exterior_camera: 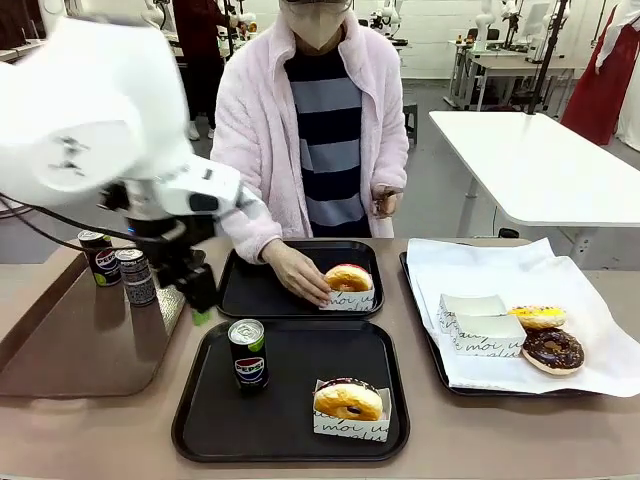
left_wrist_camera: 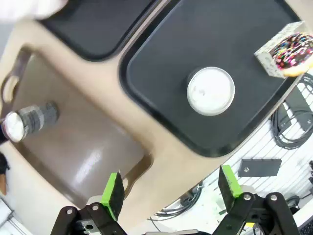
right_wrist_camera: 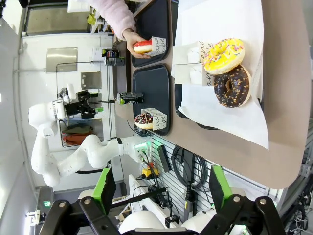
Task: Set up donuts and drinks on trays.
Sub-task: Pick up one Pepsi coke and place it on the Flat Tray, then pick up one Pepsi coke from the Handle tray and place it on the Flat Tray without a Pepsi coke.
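Two black trays lie mid-table. On the near tray a Pepsi can stands upright beside a glazed donut in a white sleeve. A person's hand rests on another sleeved donut on the far tray. My left gripper hangs open and empty over the brown tray's right edge, left of the near tray. In the left wrist view its fingers are spread wide, with the can's top and the sprinkled donut beyond them. My right gripper is open and empty, off the table's right end.
A brown handled tray at the left holds two more cans. The white-paper-lined tray at the right carries a yellow donut, a chocolate donut and empty sleeves. The person stands at the far edge.
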Motion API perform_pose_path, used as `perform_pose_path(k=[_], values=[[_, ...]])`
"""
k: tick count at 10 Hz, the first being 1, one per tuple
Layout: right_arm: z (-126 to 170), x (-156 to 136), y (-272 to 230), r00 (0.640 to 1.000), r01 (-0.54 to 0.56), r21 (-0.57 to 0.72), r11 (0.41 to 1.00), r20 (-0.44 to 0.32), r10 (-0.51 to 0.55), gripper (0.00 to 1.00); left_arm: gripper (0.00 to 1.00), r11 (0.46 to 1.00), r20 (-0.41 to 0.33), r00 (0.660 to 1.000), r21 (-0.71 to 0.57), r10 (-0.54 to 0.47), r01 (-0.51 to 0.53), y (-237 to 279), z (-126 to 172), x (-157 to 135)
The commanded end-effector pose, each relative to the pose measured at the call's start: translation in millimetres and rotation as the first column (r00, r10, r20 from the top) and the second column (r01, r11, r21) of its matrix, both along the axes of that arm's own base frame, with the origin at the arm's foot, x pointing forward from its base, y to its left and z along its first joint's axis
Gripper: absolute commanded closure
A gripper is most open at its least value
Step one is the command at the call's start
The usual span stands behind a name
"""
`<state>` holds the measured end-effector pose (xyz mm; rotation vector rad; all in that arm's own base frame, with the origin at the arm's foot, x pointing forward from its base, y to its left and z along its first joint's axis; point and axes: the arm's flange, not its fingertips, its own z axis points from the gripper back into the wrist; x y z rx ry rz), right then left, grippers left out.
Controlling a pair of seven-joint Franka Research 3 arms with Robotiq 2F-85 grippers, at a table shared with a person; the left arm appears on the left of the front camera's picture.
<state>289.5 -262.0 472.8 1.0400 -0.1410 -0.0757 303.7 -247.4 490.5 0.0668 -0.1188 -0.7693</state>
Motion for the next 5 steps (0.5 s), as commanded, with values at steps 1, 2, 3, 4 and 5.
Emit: perform_pose_path(k=[1,2,3,4,5], values=[[0,0,0,1.000,-0.002,0.016,1.000,0.017,0.001,0.00,0.00,0.988,0.062,0.987,-0.049,0.147,-0.144,40,7,-16],[0,0,0,1.000,-0.002,0.016,1.000,0.017,0.001,0.00,0.00,0.978,0.078,0.978,-0.089,0.193,-0.186,60,14,-18],[0,0,0,1.000,-0.002,0.016,1.000,0.017,0.001,0.00,0.00,0.966,0.085,0.965,-0.098,0.247,-0.239,76,19,-19],[0,0,0,1.000,-0.002,0.016,1.000,0.017,0.001,0.00,0.00,0.960,0.090,0.958,-0.089,0.273,-0.266,85,25,-11],[0,0,0,1.000,-0.002,0.016,1.000,0.017,0.001,0.00,0.00,0.953,0.091,0.951,-0.092,0.296,-0.288,91,25,-12]])
